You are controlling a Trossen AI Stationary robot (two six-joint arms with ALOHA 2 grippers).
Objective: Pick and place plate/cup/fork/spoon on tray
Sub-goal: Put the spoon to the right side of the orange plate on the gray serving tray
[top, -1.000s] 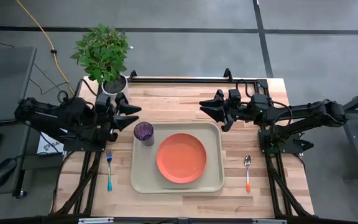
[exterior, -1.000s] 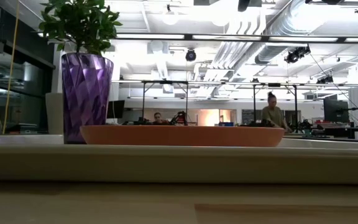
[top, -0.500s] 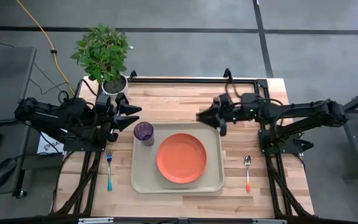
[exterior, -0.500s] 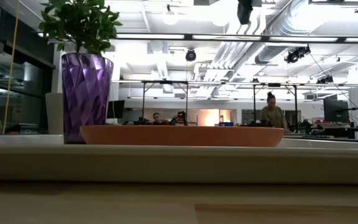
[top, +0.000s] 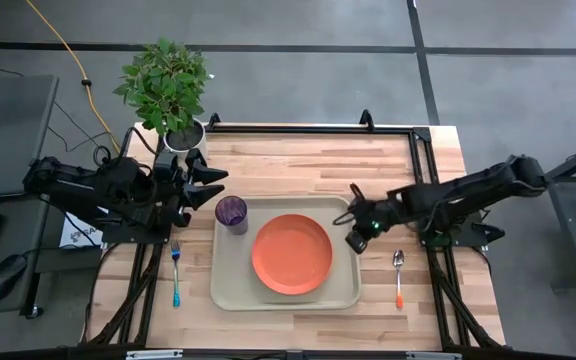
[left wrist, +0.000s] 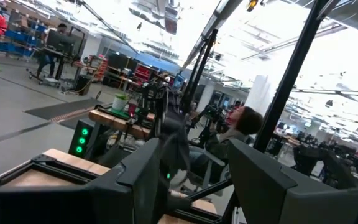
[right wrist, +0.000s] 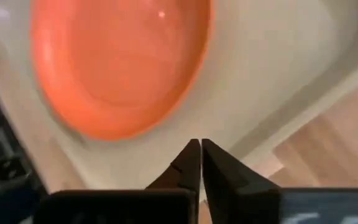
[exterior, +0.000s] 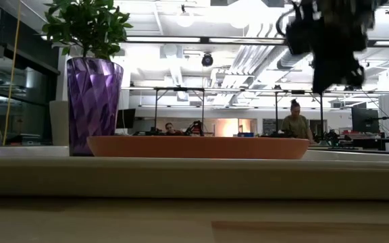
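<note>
The beige tray [top: 344, 292] lies mid-table. On it rest the orange plate [top: 291, 253] and, in its far left corner, the purple cup [top: 231, 213], also seen in the low view as the plate [exterior: 198, 146] and cup [exterior: 94, 104]. The blue-handled fork [top: 175, 272] lies flat on the table left of the tray. The orange-handled spoon [top: 399, 275] lies flat to its right. My right gripper [top: 356, 240] hangs shut and tipped down over the tray's right rim, its fingertips [right wrist: 200, 155] just off the plate [right wrist: 120, 62]. My left gripper [top: 213, 185] waits open at the far left.
A potted plant [top: 173, 90] stands at the table's far left corner, behind my left arm. A black frame rail [top: 308, 128] runs along the far edge. Bare wood lies between tray and spoon [top: 376, 280]. People stand in the room beyond [exterior: 296, 125].
My right gripper has swung from the tray's far right corner toward the near edge and gone down over the tray's right rim. It has tipped from level to pointing steeply down, rolled, and shut. The tableware has not moved.
</note>
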